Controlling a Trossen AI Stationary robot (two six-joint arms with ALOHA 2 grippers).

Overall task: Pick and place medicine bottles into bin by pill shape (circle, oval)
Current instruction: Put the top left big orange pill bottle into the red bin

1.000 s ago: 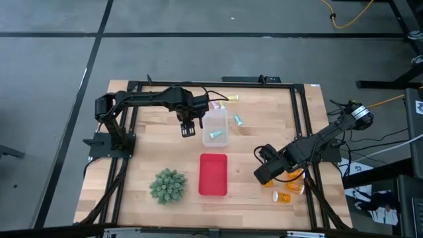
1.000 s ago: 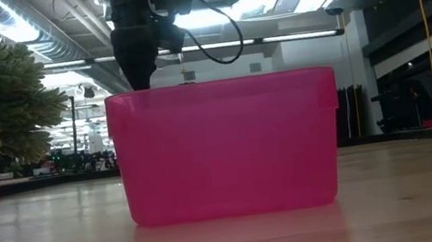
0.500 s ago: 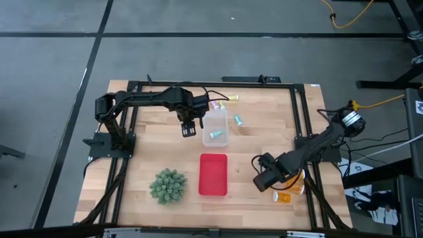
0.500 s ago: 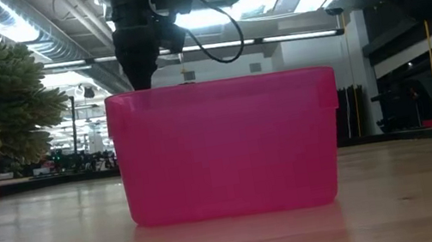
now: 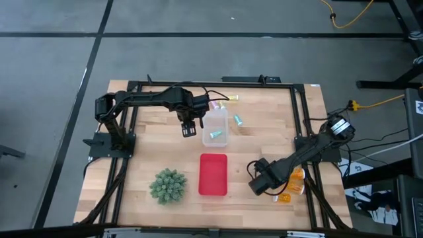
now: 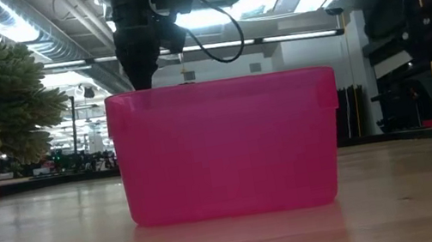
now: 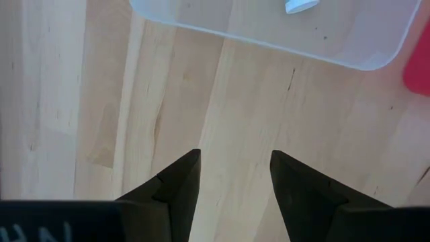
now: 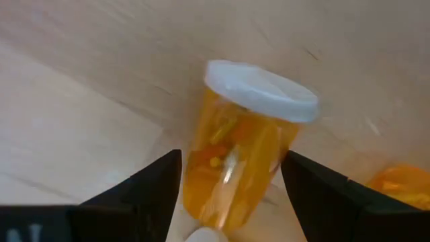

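Observation:
An orange medicine bottle (image 8: 238,151) with a white cap lies on its side on the wood. My right gripper (image 8: 232,161) points down over it, open, one finger on each side, near the table's right front (image 5: 259,186). In the high view the gripper hides this bottle. Three more orange bottles (image 5: 297,175) (image 5: 284,197) lie just to the right of it. My left gripper (image 5: 188,127) hangs open over bare wood beside the clear bin (image 5: 215,127), which holds a small teal vial (image 5: 215,134). Pink (image 5: 215,104), yellow (image 5: 232,99) and teal (image 5: 238,120) vials lie at the back.
The red bin (image 5: 213,174) stands at the middle front, to the left of my right gripper. A green spiky plant (image 5: 168,185) in a pot sits at the front left. Black frame rails (image 5: 307,132) run along the table's sides.
My right gripper has sunk toward the table and shifted toward the near edge and a little left, away from the orange bottles by the right rail. My left arm has kept still.

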